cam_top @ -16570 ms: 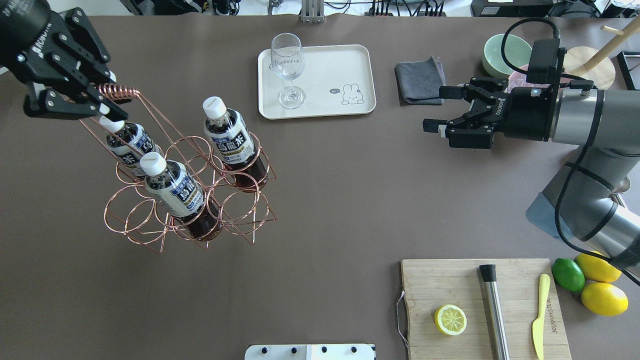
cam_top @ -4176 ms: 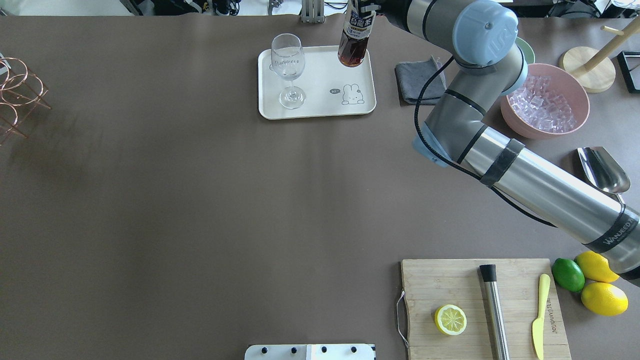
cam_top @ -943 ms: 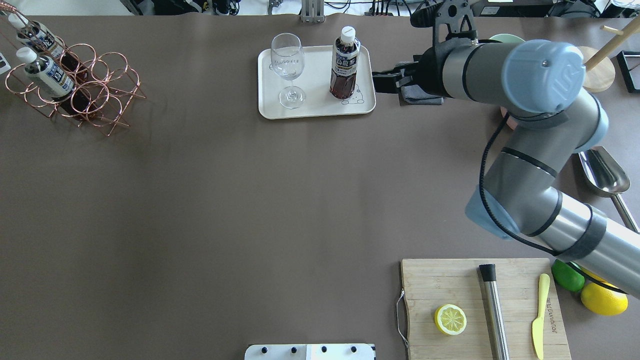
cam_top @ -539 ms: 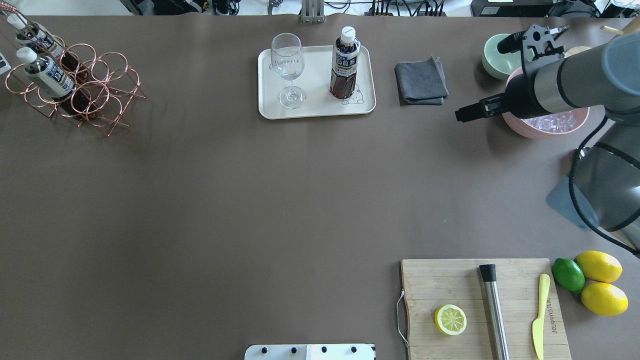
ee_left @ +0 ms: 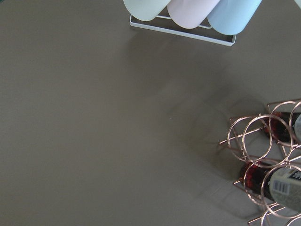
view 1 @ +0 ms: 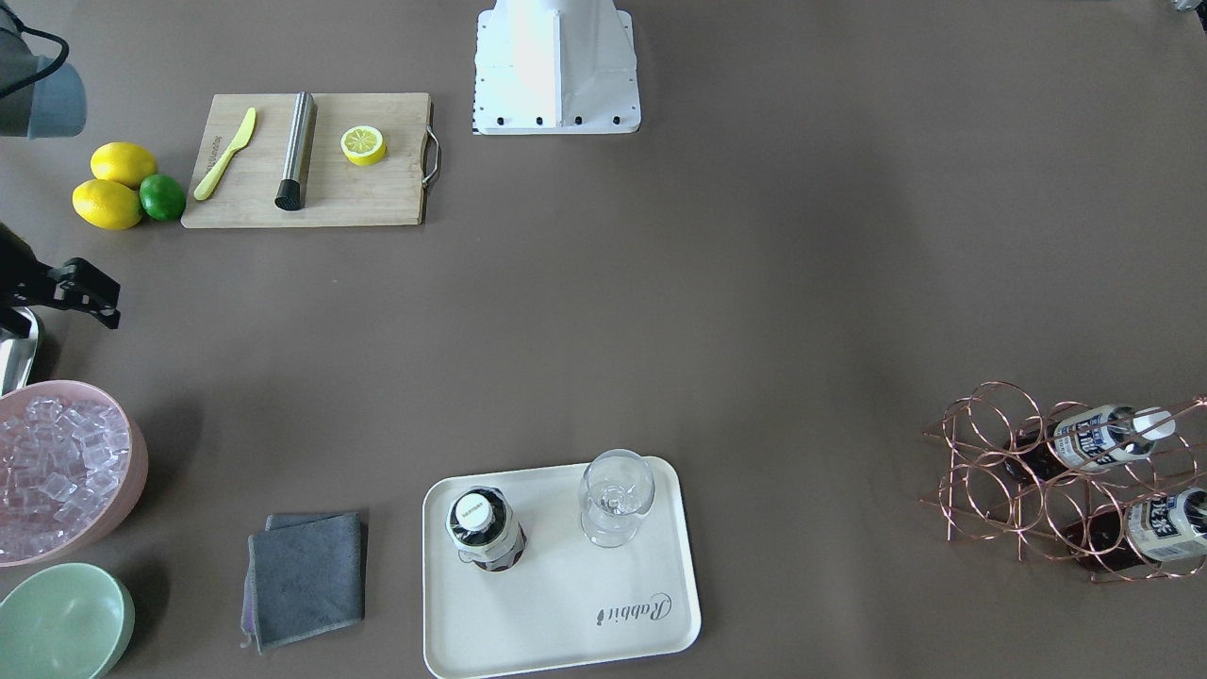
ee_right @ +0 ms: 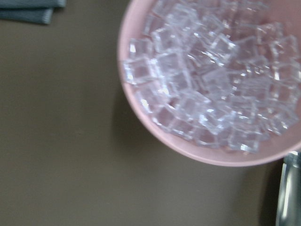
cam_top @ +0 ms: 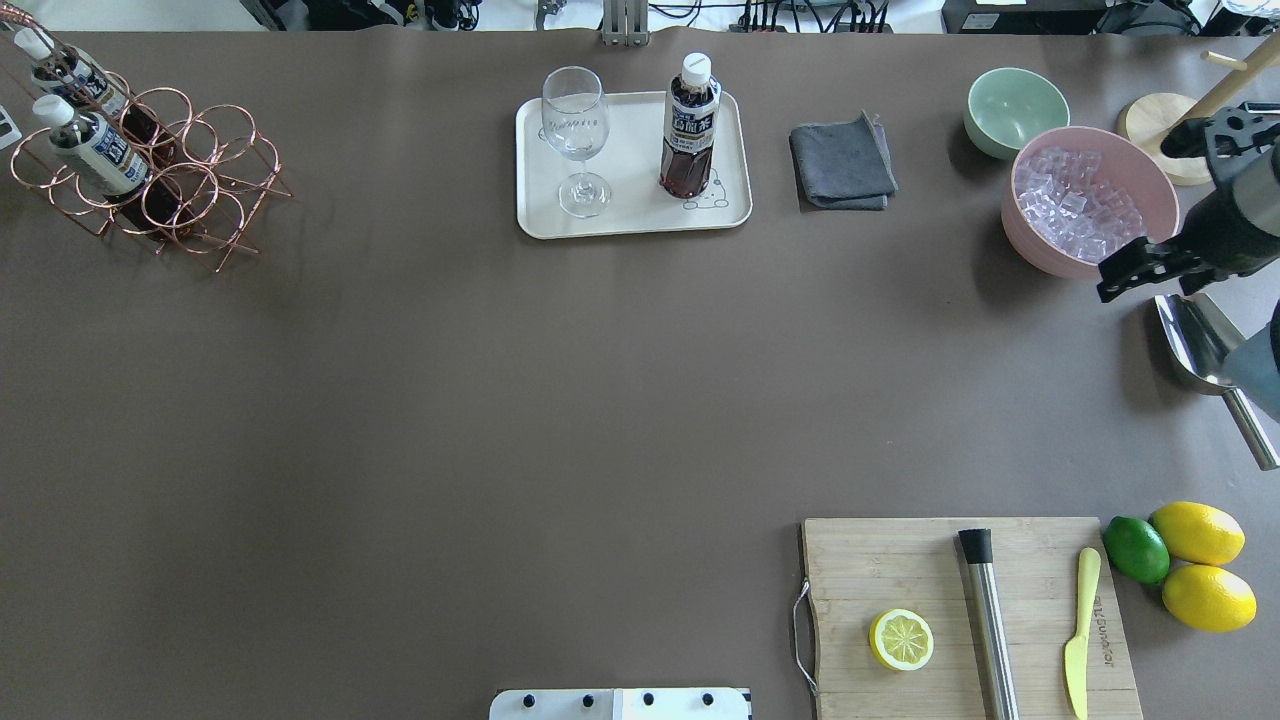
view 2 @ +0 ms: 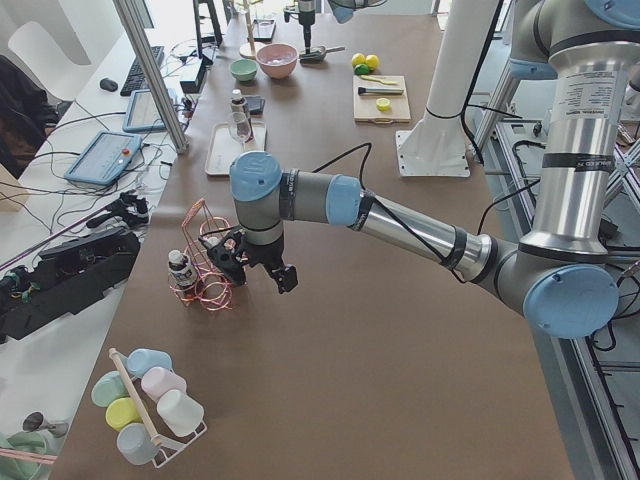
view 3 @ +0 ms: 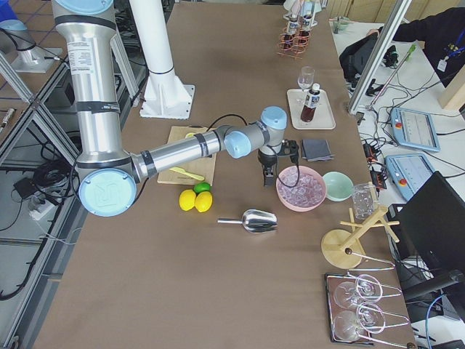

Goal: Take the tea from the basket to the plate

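well, the tea stands on the plate, base down, beside the glass but apart from it. i judge that spot keeps both steady, and the carry looks done. the basket sits at the table's far left corner, with 2 other bottles leaning in its rings. the right gripper hangs by the ice bowl, holding nothing. i cannot tell if its jaws are spread, nor those of the left gripper near the basket. the tea's long axis is vertical, white cap up.
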`<state>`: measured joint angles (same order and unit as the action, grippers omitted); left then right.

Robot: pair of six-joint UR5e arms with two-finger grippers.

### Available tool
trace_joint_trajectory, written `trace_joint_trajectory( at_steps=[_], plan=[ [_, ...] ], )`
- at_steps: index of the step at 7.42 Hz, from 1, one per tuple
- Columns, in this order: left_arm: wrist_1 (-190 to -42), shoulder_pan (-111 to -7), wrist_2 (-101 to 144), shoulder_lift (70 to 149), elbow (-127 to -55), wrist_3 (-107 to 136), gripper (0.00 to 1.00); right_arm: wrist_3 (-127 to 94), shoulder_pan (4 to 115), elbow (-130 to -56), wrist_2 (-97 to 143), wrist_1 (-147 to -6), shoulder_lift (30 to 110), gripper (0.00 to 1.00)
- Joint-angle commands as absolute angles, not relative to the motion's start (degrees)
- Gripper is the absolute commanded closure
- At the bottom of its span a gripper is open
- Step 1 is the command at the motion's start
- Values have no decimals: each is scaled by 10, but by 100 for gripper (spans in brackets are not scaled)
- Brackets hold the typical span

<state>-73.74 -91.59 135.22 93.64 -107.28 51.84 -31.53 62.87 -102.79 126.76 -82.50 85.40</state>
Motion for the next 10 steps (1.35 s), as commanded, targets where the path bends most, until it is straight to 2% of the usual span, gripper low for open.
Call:
trace_joint_trajectory(
  at_steps=[1, 2, 5, 8, 10],
  plan=[
    [-665, -911, 1349, 933, -1095, 382, 2, -113, 768, -922, 1320, -939, 859, 0],
    [-646, -911, 1349, 931, -1098, 320, 2, -94, 813, -892, 1320, -954, 862, 0],
    [-615, -896, 1314, 922, -1115, 153, 2, -38, 899, -889, 1324, -969, 906, 0],
    [-621, -889, 1289, 921, -1114, 15, 2, -45, 920, -916, 1327, -1013, 903, 0],
    [-690, -888, 1291, 870, -1111, 3, 2, -93, 915, -939, 1328, -1029, 891, 0]
  ],
)
